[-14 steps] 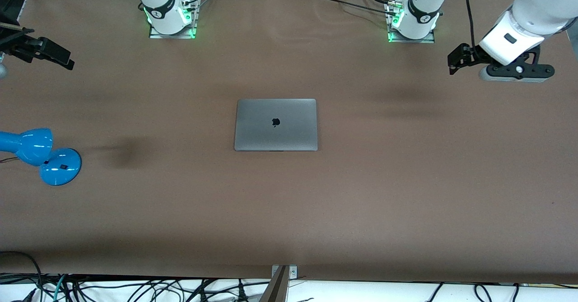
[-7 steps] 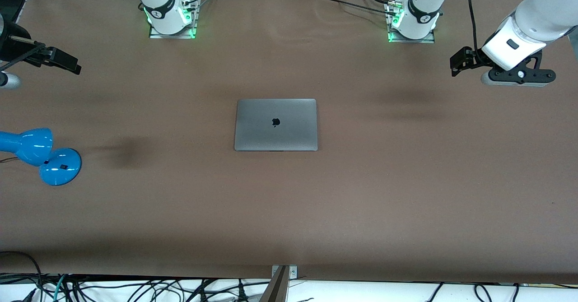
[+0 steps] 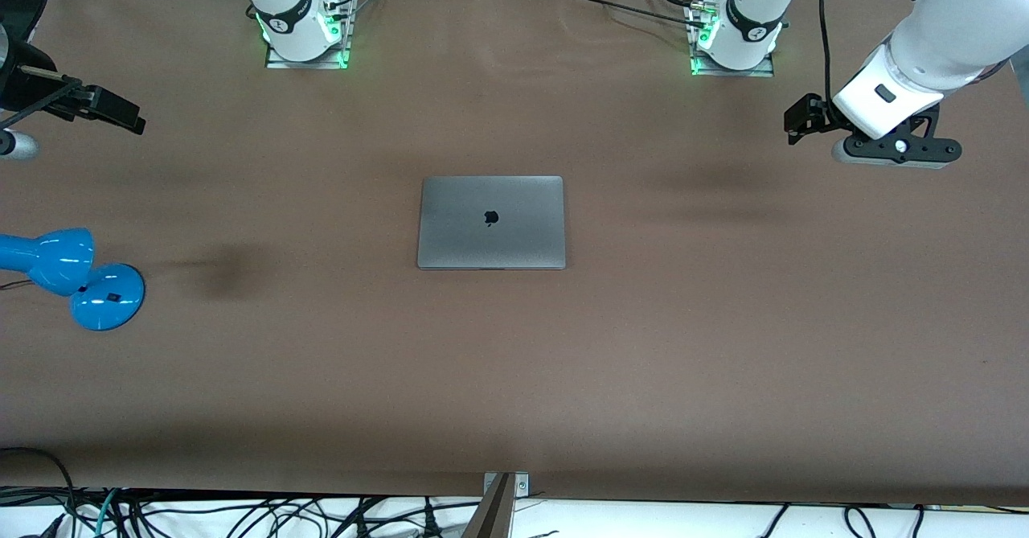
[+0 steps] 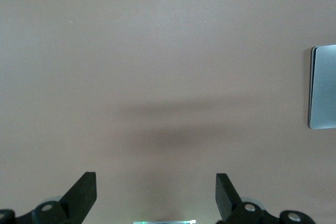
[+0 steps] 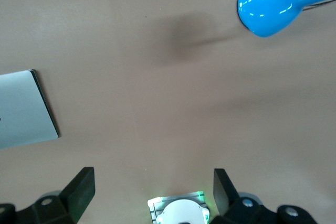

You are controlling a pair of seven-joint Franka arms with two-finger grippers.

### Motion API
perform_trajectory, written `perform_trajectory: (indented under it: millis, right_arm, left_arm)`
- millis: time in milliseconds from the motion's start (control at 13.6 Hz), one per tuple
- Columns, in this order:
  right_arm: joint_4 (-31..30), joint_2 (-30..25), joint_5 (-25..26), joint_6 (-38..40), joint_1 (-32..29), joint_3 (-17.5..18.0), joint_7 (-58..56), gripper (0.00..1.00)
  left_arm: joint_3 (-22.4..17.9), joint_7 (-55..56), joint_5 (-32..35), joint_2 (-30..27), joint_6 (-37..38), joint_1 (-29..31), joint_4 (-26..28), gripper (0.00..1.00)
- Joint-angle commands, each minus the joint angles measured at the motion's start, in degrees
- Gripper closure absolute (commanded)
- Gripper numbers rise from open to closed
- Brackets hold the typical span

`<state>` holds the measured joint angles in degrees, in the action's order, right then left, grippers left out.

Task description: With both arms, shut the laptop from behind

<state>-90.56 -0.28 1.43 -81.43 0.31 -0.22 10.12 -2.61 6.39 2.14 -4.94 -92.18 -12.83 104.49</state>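
The only sign to make out is the dark apple logo (image 3: 490,217) in the middle of the slightly open laptop (image 3: 491,222) lid. No words or numbers can be read on the arm bases or anything else on the table (image 3: 723,345).

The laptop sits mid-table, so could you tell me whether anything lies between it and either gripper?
Nothing visible does. The laptop lies slightly open on bare table. The left gripper hangs over the left arm's end, the right gripper over the right arm's end, both with jaws open. The blue lamp stands nearer the front camera, off the right gripper's path.
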Motion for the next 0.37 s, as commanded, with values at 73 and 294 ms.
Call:
perform_trajectory:
  millis: [73, 294]
  right_arm:
    - [-0.1, -0.6, -0.8, -0.9, -1.2, 0.9, -0.7, 0.00]
    - [-0.2, -0.6, -0.8, -0.9, -1.2, 0.9, -0.7, 0.00]
  left_arm:
    - [-0.1, -0.9, -0.2, 3.5, 0.7, -0.3, -6.3, 0.00]
    - [-0.1, -0.3, -0.4, 4.1, -0.8, -0.4, -6.9, 0.00]
